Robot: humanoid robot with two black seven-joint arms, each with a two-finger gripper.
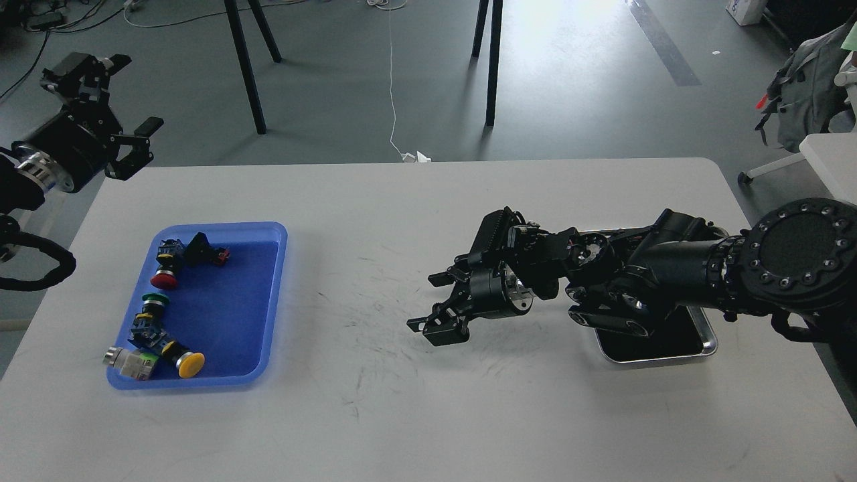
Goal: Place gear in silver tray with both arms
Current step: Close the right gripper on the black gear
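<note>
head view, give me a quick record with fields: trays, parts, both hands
silver tray: shiny rectangular metal tray with black inner surface, right side of white table, mostly hidden under right arm
blue tray: blue plastic tray, left side
parts: red-capped, green-capped and yellow-capped push buttons in blue tray
left hand: open, empty, raised off table's far left corner
right hand: open, empty, over table centre

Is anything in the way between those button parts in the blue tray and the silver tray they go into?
The table between the blue tray and the silver tray is bare, but the right arm lies over the silver tray, covering most of it, with the right gripper hanging between the trays.
</note>
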